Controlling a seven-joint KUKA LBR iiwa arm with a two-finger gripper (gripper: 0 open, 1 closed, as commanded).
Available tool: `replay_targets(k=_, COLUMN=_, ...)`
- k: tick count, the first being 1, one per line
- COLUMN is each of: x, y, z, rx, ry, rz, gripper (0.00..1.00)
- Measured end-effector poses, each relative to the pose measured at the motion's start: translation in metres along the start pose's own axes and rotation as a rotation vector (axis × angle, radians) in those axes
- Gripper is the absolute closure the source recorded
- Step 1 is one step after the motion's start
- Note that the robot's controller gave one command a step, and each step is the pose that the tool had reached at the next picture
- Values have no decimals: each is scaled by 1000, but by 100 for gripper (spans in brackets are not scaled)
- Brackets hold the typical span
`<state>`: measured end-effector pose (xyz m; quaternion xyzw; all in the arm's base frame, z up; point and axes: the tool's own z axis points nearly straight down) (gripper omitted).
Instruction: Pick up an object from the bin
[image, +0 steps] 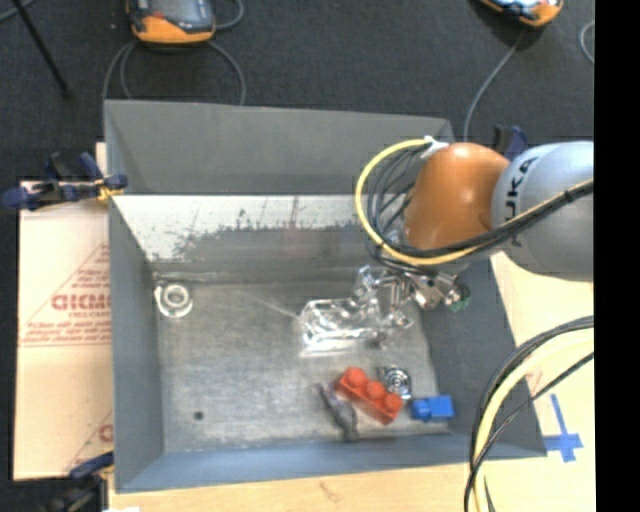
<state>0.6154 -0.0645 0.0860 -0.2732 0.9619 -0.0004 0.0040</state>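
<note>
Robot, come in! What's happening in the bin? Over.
Gripper low over clear plastic piece, mid-bin. Red block, blue block close by, lower in view. Clear ring far left, apart.

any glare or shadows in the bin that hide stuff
Camera view: bright light washes the bin's back wall. In the same view the clear plastic piece glints, so its outline is hard to trace. The red brick and blue block show plainly.
</note>
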Motion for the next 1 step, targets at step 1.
replay_targets(k=1, x=-5, y=0, z=-157, rx=5, ry=0, rz=54, gripper=100)
